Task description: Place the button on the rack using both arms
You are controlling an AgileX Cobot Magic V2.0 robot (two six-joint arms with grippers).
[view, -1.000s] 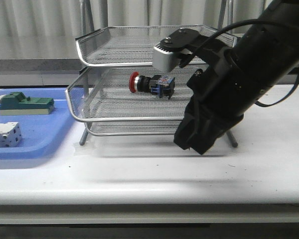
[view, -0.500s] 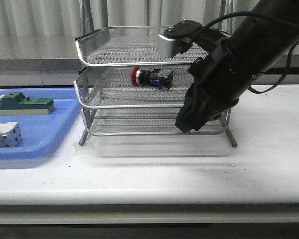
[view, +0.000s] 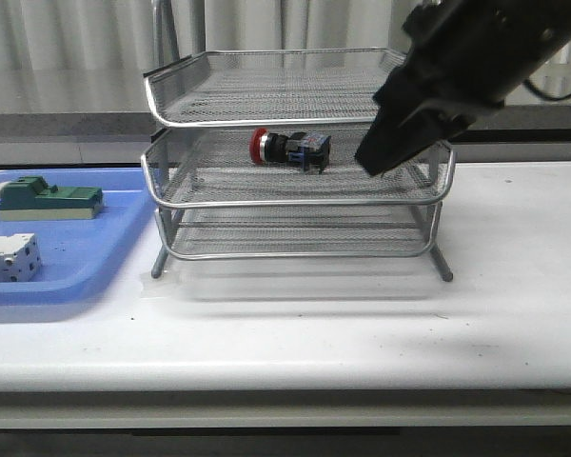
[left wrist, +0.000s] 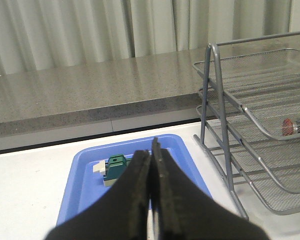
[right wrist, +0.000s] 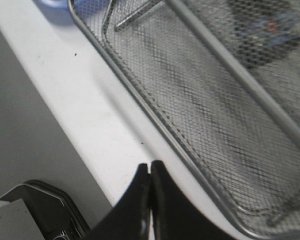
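The button (view: 290,148), with its red cap and blue-black body, lies on its side on the middle tier of the silver wire rack (view: 295,202). My right gripper (view: 370,164) hangs shut and empty just right of the button, in front of the middle tier's right end. In the right wrist view its tips (right wrist: 150,168) are pressed together over the white table beside the rack's mesh (right wrist: 200,110), and the button (right wrist: 267,27) is a blur through the mesh. The left gripper (left wrist: 151,152) is shut and empty above the blue tray, with the rack (left wrist: 225,150) and the button's red cap (left wrist: 288,127) off to its side.
A flat blue tray (view: 76,276) sits left of the rack and holds a green block (view: 49,198) and a white terminal block (view: 8,259). The green block (left wrist: 115,167) also shows in the left wrist view. A grey ledge and curtains stand behind the table.
The middle tray, pulled out a second ago, has slid back in line with the other tiers. The right arm has risen up and to the right, away from the rack's front.
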